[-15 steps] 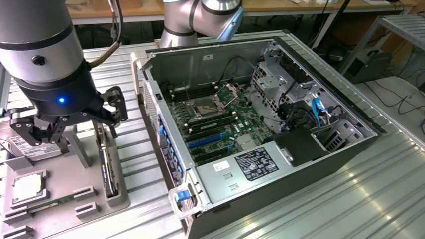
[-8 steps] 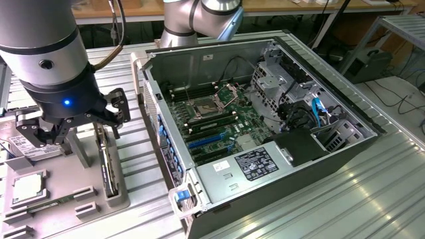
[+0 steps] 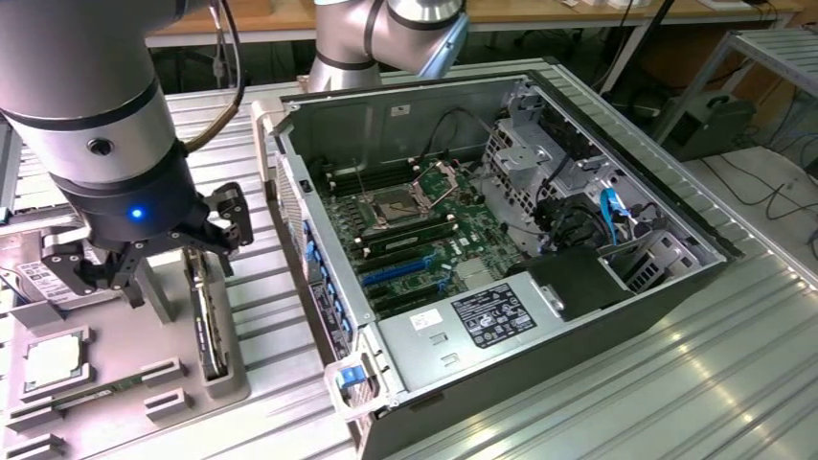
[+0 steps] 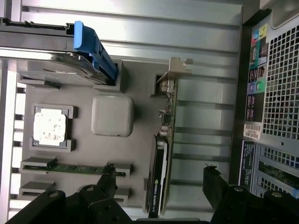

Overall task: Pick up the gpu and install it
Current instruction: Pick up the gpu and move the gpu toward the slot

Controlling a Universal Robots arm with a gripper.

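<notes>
At the lower left of the exterior view, over the grey holder tray (image 3: 128,388), my claw (image 3: 144,257) hangs with its fingers (image 4: 212,182) spread wide and nothing between them held. The gpu (image 3: 205,311) stands on its long edge in a slot of that tray, on the side of the tray nearest the computer case (image 3: 511,240). Seen from my wrist, the gpu (image 4: 163,140) runs straight down the gap of the claw (image 4: 161,178). One dark finger is off to each side of it, clear of the card on both sides, and the silver bracket (image 4: 177,65) is at the end away from me. From the exterior view the claw sits above the card's upper edge and does not touch it.

The tray also carries a processor (image 4: 49,127) in a square pocket, a narrow memory stick (image 4: 70,166) standing on its long edge, a hard drive (image 4: 51,72) with a blue handle (image 4: 93,51), and a pale rounded block (image 4: 112,115). The case lies open on the ribbed metal bench (image 3: 691,383) in the centre of the exterior view, with its green board (image 3: 422,240) facing up.
</notes>
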